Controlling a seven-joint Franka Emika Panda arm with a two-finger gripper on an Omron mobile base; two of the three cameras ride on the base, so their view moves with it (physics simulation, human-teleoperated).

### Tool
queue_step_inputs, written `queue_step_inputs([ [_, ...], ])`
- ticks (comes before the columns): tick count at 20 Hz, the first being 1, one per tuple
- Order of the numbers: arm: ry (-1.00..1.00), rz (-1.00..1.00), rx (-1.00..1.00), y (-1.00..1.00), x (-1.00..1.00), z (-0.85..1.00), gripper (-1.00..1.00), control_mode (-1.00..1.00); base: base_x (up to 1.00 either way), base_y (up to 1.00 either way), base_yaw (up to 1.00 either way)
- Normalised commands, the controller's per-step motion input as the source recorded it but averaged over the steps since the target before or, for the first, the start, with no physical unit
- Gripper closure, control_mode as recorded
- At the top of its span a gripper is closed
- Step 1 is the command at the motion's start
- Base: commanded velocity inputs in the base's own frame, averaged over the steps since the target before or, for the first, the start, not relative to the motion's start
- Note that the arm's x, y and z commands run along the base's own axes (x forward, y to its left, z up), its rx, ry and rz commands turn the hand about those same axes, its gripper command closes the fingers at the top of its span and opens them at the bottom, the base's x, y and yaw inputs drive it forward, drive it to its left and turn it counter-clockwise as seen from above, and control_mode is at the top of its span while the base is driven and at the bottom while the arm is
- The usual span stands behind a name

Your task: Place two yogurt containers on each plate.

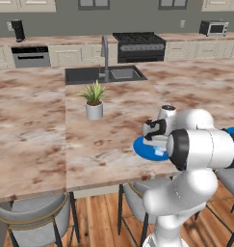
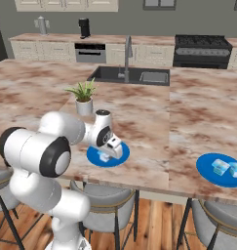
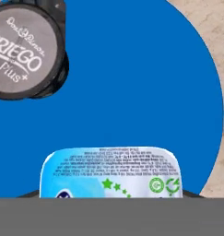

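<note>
We take the flat round bright blue plate [image 2: 94, 157] under the arm as our landmark; it lies on the brown marbled stone table [image 1: 36, 125], near the table's front edge, with the small potted plant [image 1: 94, 102] beyond it and the sink [image 1: 104, 75] further beyond still. Our pincer [image 2: 108, 155] hangs low over this plate, and in the hand view a pale blue-and-white boxy yogurt container [image 3: 111, 173] sits right at its tips with its printed lid up; the fingers themselves are hidden, so we judge the pincer closed on this container; whether the cup already rests on the plate or hangs just above it, we cannot tell. A round dark-rimmed grey lid with lettering [image 3: 23, 48], seemingly another cup, stands on the same plate, apart from the held one. Well to the right of our landmark, a second blue plate [image 2: 210, 176] already carries two pale yogurt cups [image 2: 226, 167].

What could go wrong from here: if we let go while the cup is above the plate or tilted, it may tip or skid; the right part of the plate's rim is close in the hand view, so a drift that way could leave the cup overhanging; and a sideways retreat could drag it into its neighbour.
</note>
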Motion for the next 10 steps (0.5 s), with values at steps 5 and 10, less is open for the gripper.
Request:
queue_step_inputs([
  [5, 0.00, 0.00, 0.01, 0.00, 0.06, -0.07, -1.00, -1.00, 0.00, 0.00, 0.00],
  [10, 0.00, -0.03, 0.00, 0.00, 0.00, 0.02, -1.00, -1.00, 0.00, 0.00, 0.00],
])
